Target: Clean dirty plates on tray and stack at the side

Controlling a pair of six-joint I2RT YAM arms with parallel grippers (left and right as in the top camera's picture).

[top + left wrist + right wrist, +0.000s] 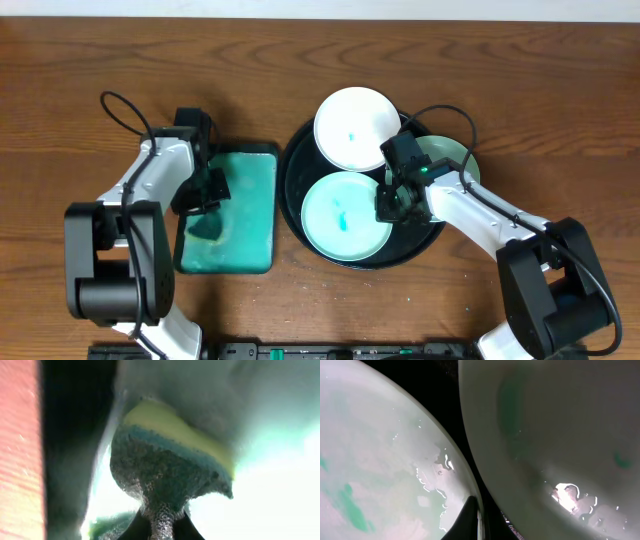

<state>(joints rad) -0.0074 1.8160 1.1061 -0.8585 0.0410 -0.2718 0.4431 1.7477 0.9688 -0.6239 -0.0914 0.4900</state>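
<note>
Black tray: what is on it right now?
Three plates on the tray: the back plate and front plate, both smeared teal, and the right plate, partly covered by the right gripper.

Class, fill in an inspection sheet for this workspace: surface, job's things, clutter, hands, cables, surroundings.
Surface: wooden table.
Job's things: back plate, front plate and right plate, each smeared teal, all on the black tray; none stacked aside.
Clutter: teal rectangular tray left of the black tray.
Hands: left hand over the teal tray, pinching a sponge; right hand at the front plate's rim, grip unclear.
Cables: black left cable and right cable loop beside the arms.
Surroundings: nothing seen.
</note>
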